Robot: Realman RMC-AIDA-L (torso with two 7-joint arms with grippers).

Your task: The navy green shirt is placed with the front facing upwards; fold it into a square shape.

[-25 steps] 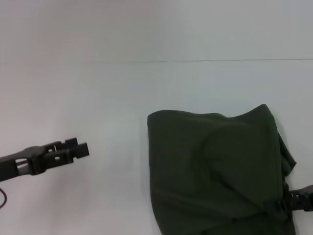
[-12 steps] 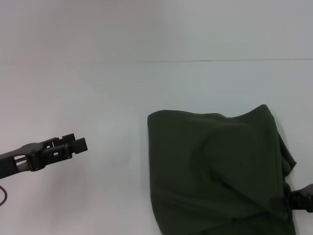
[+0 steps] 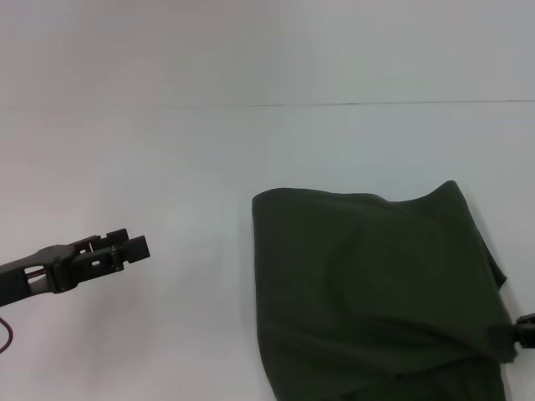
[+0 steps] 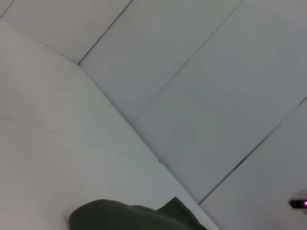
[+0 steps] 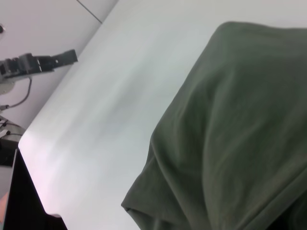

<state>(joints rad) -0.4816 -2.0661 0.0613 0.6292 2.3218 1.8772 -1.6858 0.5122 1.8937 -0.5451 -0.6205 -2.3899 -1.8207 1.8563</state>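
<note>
We are seeing the shirt [image 3: 368, 292] lying folded at the table's [image 3: 167, 167] near right, lettering hidden. Our right gripper [image 3: 512, 336], mostly cut off, is pinching its corner; our left gripper [image 3: 125, 249] is hovering empty, fingers together.

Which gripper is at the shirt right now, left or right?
The right gripper, at the navy green shirt's near right edge. The left gripper hangs over bare table, well clear of the cloth.

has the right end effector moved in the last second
Yes. The right end effector has slid toward the right edge of the head view, pulling along a corner of the navy green shirt, whose left edge stays put on the table.
</note>
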